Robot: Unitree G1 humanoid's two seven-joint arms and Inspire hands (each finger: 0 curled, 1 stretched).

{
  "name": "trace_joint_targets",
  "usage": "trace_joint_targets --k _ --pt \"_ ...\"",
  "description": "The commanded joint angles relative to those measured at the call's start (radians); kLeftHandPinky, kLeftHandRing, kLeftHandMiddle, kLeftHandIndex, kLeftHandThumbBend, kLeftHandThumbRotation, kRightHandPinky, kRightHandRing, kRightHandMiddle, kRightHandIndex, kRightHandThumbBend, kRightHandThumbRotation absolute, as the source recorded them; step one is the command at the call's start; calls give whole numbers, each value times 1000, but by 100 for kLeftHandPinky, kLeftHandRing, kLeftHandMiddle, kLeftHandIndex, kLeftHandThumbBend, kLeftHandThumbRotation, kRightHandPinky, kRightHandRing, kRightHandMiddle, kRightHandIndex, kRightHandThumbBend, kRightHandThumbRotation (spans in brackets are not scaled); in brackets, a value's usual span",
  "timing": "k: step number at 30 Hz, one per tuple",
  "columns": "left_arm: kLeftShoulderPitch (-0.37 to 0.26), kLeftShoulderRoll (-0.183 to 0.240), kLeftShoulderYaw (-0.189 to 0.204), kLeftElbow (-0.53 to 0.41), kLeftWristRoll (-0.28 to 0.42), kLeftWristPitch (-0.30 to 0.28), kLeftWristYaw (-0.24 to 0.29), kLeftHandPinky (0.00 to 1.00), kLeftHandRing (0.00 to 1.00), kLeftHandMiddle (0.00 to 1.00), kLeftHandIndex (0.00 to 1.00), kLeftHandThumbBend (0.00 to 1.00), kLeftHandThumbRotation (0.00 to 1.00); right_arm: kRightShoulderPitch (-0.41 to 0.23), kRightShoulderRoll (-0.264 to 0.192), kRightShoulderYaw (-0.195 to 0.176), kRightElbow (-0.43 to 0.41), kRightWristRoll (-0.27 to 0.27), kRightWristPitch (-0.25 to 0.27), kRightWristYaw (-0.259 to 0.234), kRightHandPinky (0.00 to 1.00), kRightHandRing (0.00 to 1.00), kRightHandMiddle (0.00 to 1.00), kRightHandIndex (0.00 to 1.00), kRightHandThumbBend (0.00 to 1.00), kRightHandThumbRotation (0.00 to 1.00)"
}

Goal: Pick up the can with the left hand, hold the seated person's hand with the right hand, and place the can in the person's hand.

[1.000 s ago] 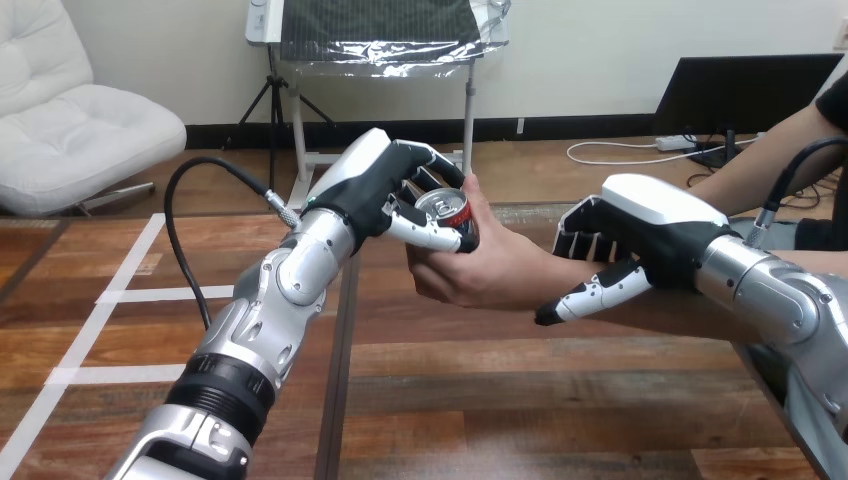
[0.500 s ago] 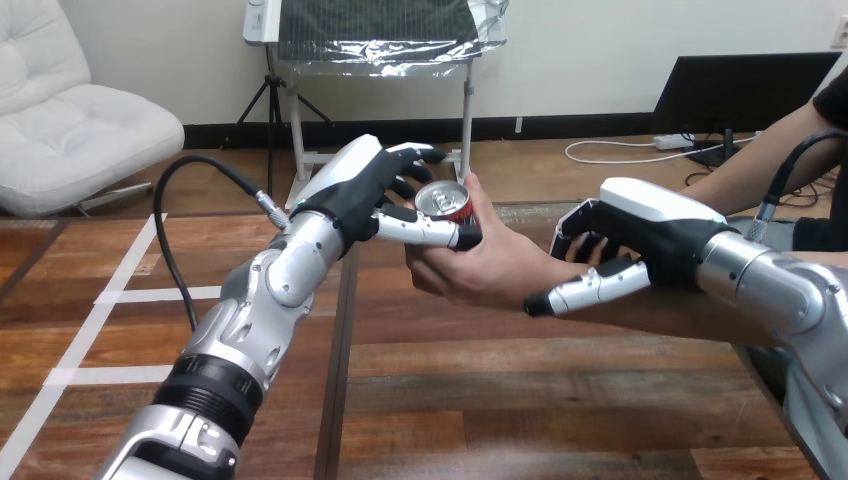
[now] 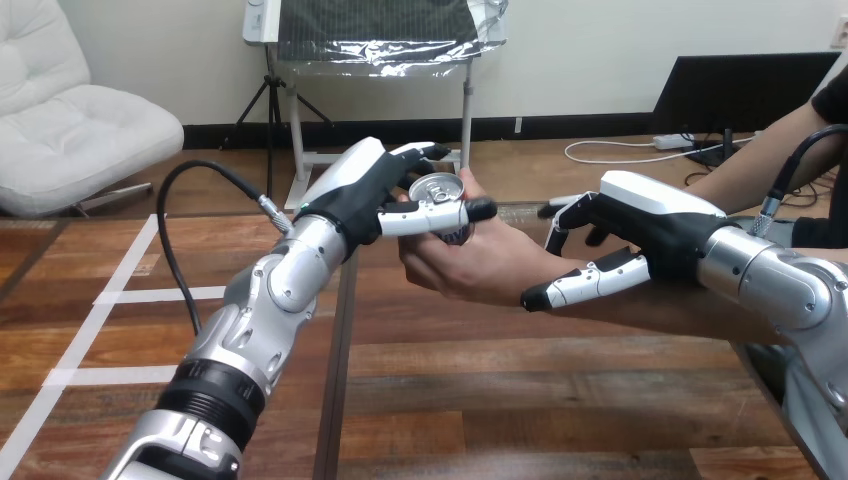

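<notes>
The wooden table (image 3: 520, 400) has a dark seam (image 3: 332, 400), with white tape lines (image 3: 140, 295) to its left.

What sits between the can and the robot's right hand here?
The person's hand: in the head view its palm spans the stretch from the can to the right hand.

Can (image 3: 441, 189) at upper centre of the frame in the person's hand (image 3: 480, 268), left hand (image 3: 372, 195) against it from the left, right hand (image 3: 645, 232) over the person's wrist (image 3: 545, 262) at right, table (image 3: 480, 400) below across the lower frame
</notes>
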Motion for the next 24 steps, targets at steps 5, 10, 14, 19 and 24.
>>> trace_joint_targets --k 5,10,14,19,24 --pt "-3 6 15 -43 -18 -29 29 76 85 86 88 98 100 49 53 17 -30 33 3 24 85 97 95 98 100 64" --pt "9 8 21 -53 -17 -28 43 76 84 85 87 96 100 58 50 15 -41 32 6 24 86 97 95 98 100 63" --pt "22 9 27 -65 -20 -33 58 73 81 83 85 92 100 68 49 8 -54 37 15 27 85 96 94 98 100 63" --pt "44 4 45 -86 -37 -43 83 68 77 80 81 85 99 87 44 1 -76 36 16 16 83 95 94 97 100 63" --pt "68 0 65 -107 -71 -55 89 65 75 78 78 75 98 102 40 -9 -92 44 12 11 81 94 93 95 100 62"
